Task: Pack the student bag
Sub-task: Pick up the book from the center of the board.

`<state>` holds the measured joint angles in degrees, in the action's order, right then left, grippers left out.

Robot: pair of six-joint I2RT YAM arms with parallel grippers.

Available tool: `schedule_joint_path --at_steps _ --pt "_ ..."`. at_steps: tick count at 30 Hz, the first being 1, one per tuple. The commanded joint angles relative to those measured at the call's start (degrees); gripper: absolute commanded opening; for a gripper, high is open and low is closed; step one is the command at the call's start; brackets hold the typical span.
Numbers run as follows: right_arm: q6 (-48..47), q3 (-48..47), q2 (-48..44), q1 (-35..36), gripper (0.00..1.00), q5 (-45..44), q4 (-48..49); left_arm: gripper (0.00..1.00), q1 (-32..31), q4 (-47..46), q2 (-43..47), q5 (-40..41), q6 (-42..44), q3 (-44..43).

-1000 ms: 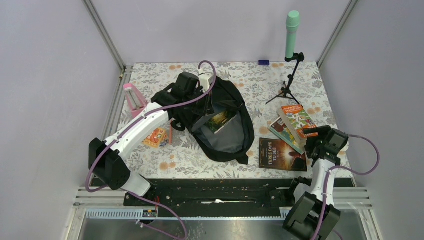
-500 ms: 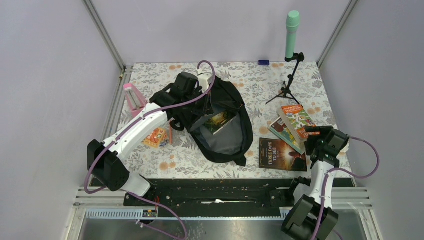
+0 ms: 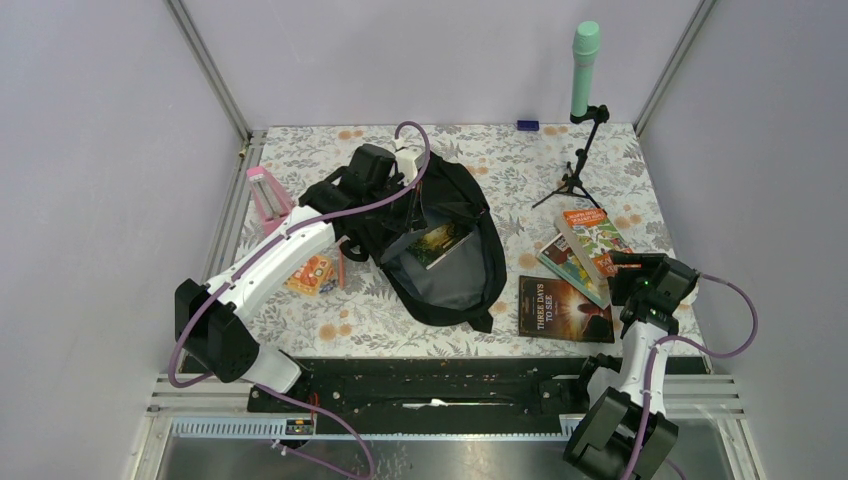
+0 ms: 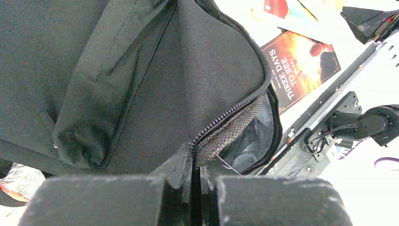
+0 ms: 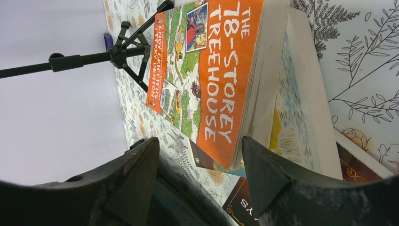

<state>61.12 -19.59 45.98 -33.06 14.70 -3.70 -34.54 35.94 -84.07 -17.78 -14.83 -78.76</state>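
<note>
The black student bag [image 3: 440,240] lies open at the table's middle, its grey lining and a book [image 3: 436,241] showing inside. My left gripper [image 3: 408,212] is shut on the bag's zipped opening edge [image 4: 226,127] and holds the flap up. My right gripper [image 3: 628,268] is open beside the near end of the orange "The 78-Storey Treehouse" book [image 5: 221,70], which lies on another book [image 3: 562,262]. The dark "Three Days to See" book [image 3: 563,309] lies flat beside the bag.
A black tripod [image 3: 577,165] with a green cylinder [image 3: 583,68] stands at the back right. A pink object [image 3: 266,198] and an orange packet [image 3: 310,274] lie left of the bag. A small blue item [image 3: 527,125] sits at the back edge.
My right gripper has shifted slightly toward the near end of the orange book. My left gripper still holds the bag's edge, nearly unmoved.
</note>
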Motion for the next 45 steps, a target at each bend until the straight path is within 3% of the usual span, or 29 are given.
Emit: schedule_joint_path --at_steps 1,12,28,45 --pt "1.0 0.0 -0.3 -0.2 0.7 1.2 1.8 0.0 0.3 -1.9 1.9 -2.0 0.3 -3.0" --pt "1.2 0.2 -0.6 -0.2 0.66 0.7 0.3 0.0 0.5 -1.9 1.4 -2.6 0.2 -2.9" --pt "-0.4 -1.0 -3.1 -0.2 0.7 -0.4 -4.2 0.0 0.7 -2.0 0.7 -3.8 -0.2 -3.1" --pt "3.4 1.4 -0.3 -0.2 0.62 0.8 3.1 0.0 0.8 -1.9 1.0 -4.0 -0.3 -3.0"
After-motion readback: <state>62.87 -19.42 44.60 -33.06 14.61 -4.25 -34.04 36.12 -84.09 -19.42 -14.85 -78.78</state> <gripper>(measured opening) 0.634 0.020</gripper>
